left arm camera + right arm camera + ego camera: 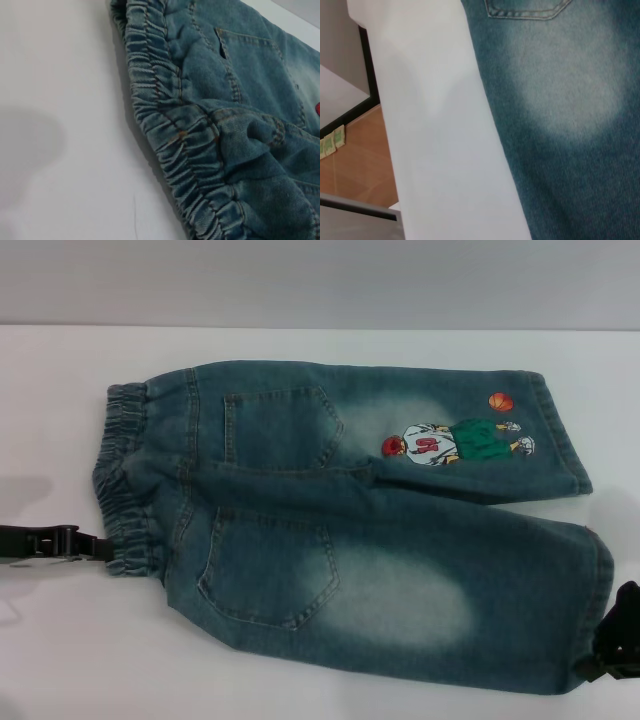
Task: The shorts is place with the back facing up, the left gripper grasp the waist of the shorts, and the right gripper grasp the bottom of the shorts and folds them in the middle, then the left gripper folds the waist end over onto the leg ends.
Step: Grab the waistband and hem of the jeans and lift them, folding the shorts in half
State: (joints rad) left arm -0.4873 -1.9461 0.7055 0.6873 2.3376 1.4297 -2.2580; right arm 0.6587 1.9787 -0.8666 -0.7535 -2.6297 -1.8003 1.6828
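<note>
Across the middle of the head view we log the shorts (350,520), back up, spread flat on the white table (300,680); the waist of the shorts (125,480) at frame left, the bottom of the shorts (585,530) at frame right, cartoon print (455,440) on the upper leg. At the left edge we note the left gripper (100,547), tips touching the lower waist corner; at the lower right corner, the right gripper (608,655) against the lower leg hem. The left fingers are shut and the right ones nearly shut; we cannot tell whether cloth is held.

Left wrist view: gathered band fills the centre, one back pocket (260,65) at upper right; no fingers shown.

Right wrist view: faded denim at frame right, bare table at centre; no fingers shown.

Step judged: securing both grasps. We advise taking full thickness at each end, then lifting together so the fold stays straight.
</note>
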